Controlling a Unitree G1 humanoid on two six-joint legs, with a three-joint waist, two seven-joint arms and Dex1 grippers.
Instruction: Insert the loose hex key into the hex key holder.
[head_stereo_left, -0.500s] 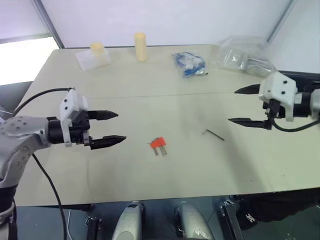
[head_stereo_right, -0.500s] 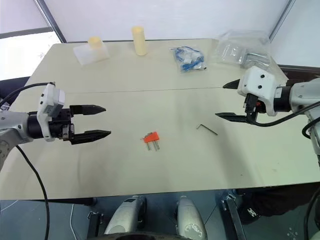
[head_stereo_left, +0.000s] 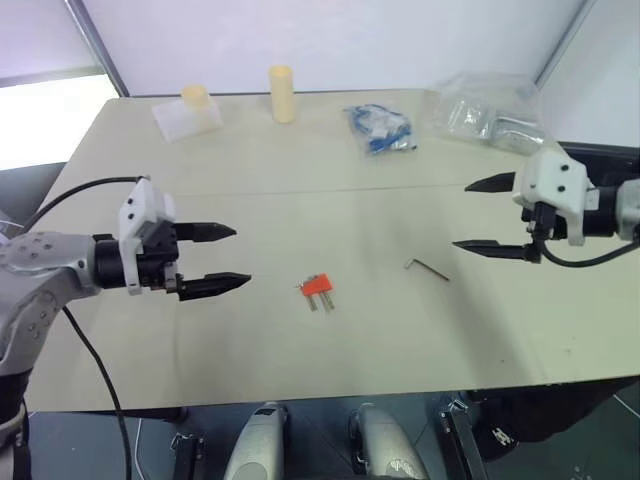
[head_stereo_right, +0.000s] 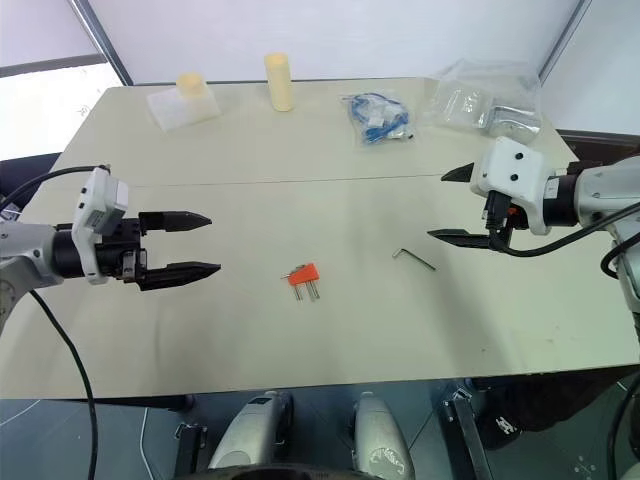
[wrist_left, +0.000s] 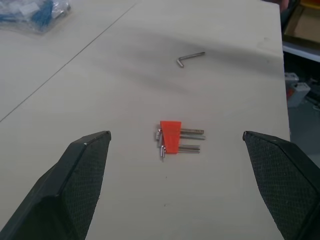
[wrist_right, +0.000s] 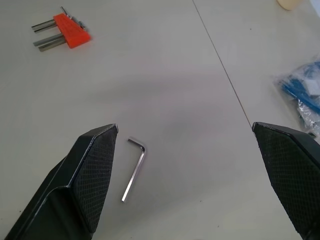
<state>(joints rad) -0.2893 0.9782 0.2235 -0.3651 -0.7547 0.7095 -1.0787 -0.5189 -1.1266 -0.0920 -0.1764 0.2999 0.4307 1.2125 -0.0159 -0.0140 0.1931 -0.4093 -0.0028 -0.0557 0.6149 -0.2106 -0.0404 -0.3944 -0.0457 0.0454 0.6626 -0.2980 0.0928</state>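
The hex key holder (head_stereo_left: 316, 286), a small red-orange block with short grey keys sticking out of it, lies flat near the middle of the table. The loose hex key (head_stereo_left: 427, 268), a thin silver L-shaped rod, lies flat to its right, apart from it. My left gripper (head_stereo_left: 242, 255) hovers open to the left of the holder and points toward it, with nothing between its fingers. My right gripper (head_stereo_left: 460, 215) hovers open just right of the loose hex key and holds nothing. The right wrist view has the key (wrist_right: 135, 170) close by and the holder (wrist_right: 71, 31) farther off.
Along the beige table's (head_stereo_left: 250, 350) far edge stand a pale yellow cylinder (head_stereo_left: 282, 93), a clear plastic box (head_stereo_left: 187, 112), a bag of blue parts (head_stereo_left: 380, 128) and a clear bag of metal parts (head_stereo_left: 490, 115). A seam crosses the tabletop.
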